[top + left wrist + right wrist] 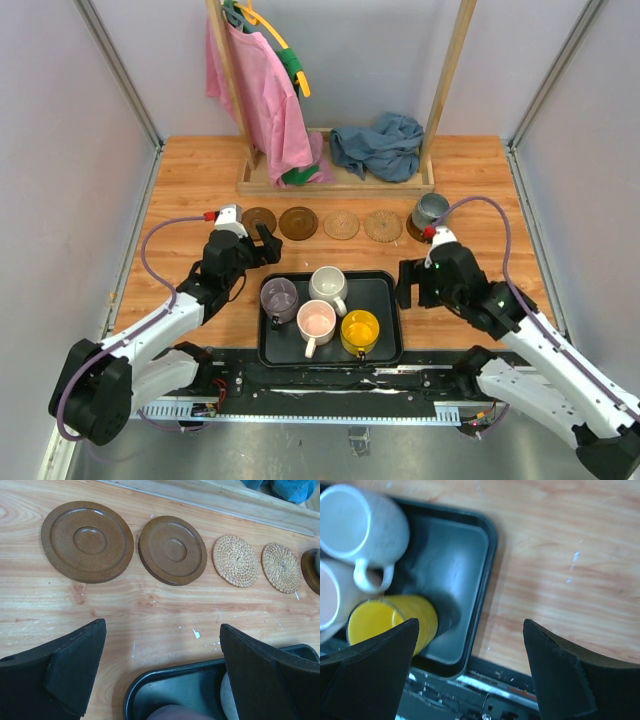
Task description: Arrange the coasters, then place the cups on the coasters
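Top external: four mugs (328,283), likely slick, breakable, in tray (385,292) between claws; grey mug (431,210) on coaster (411,228) beyond right claw (408,288).
Left wrist: left claw (162,626) wide, empty, coasters (172,550) ahead.
Right wrist: wide, empty; pinch yellow mug's (390,617) wall.

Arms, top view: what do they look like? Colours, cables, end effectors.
Both alike: left arm and right arm have white lower links, black upper joints. A mauve cable loops along each to a red plug at the wrist. The left end effector and right end effector have two black wedge-shaped fingers each.
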{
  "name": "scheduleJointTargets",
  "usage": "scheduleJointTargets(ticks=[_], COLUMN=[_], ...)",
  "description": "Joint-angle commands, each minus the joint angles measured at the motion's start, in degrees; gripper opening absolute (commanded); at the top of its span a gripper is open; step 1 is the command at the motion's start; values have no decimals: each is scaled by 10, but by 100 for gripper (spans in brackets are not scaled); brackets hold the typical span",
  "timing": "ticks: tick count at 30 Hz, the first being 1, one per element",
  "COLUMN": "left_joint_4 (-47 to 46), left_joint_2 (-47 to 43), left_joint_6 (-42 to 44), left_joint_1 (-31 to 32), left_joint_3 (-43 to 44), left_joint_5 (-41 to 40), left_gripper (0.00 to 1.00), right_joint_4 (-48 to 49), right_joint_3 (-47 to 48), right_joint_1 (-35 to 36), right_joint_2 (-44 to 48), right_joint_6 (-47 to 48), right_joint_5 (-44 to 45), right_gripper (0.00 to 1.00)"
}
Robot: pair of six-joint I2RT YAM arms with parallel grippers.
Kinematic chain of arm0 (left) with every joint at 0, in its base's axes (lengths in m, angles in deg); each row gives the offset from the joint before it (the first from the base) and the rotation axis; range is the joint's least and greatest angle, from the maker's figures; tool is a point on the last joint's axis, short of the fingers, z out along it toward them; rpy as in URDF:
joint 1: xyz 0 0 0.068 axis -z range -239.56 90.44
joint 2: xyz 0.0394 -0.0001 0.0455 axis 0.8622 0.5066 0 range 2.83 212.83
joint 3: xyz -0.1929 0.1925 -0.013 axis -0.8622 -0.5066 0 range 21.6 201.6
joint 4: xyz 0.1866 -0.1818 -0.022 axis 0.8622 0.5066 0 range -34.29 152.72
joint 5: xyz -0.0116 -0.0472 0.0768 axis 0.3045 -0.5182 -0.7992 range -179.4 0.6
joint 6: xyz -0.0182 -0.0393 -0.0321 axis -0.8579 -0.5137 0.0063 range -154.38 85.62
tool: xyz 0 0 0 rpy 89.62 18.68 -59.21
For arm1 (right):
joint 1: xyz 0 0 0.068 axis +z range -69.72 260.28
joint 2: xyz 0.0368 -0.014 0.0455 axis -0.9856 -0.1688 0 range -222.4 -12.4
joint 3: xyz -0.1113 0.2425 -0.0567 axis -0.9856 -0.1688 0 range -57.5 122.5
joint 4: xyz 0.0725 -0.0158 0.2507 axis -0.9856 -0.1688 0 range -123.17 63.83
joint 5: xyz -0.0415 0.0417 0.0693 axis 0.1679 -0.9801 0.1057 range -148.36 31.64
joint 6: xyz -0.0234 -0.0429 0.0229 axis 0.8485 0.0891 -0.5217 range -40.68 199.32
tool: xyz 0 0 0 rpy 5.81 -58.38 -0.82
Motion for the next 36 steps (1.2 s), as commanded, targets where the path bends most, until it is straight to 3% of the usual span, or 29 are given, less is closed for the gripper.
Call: scheduleJointTargets(ticks=[1, 6, 9, 19, 36], left_joint_4=[-11, -4, -1, 19, 17], left_joint_2=[0, -11, -21, -36, -39], left_joint_6=[1, -16, -21, -27, -35], left_joint_1=[5, 6, 9, 17, 20], left_joint_3=[0, -7, -10, -17, -30], left_joint_5=[10, 13, 13, 14, 17], left_gripper=[100, 100, 100, 100, 100], right_joint_4=[-53, -21, 17, 33, 89], right_joint_3=[-25, -49, -59, -13, -31], right_joint_1=[94, 177, 209, 352, 373], right_joint_2=[50, 71, 48, -99, -141], right_joint_6=[-68, -72, -65, -68, -47], right_joint_5=[24, 15, -13, 88, -5], right_gripper=[86, 90, 100, 98, 98])
